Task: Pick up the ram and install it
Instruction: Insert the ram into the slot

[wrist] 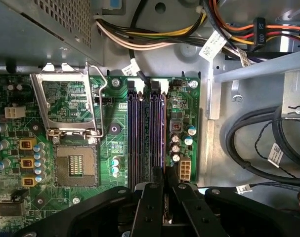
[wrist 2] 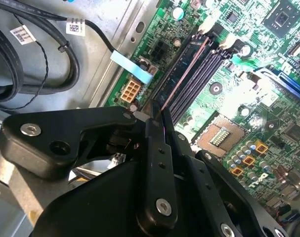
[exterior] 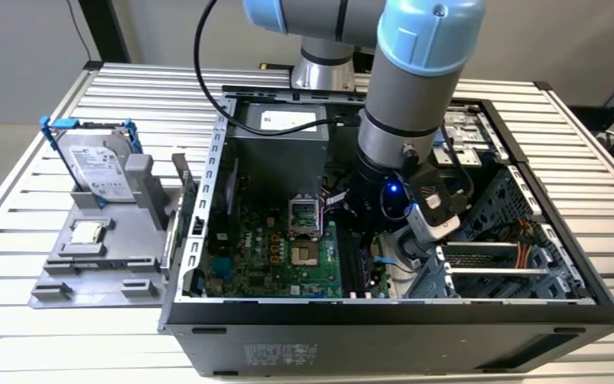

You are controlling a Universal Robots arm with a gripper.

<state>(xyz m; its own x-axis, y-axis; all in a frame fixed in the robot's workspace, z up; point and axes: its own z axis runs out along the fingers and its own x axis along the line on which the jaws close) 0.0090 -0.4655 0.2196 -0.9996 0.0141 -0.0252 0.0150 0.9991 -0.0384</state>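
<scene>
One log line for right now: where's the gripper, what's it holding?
gripper: shut on thin bluish-green ram stick | position: inside open computer case, over motherboard memory slots | stick edge in the slot row, seating unclear

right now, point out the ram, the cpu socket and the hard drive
ram [wrist 2: 182, 79], second wrist view, thin top edge over the slots
cpu socket [wrist: 75, 163], first wrist view, pin grid
hard drive [exterior: 92, 164], exterior view, silver face

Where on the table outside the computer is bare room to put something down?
Bare slatted table lies in front of the grey tray and behind the hard drive. Inside the case it is crowded: the gripper stands at the memory slots.
</scene>
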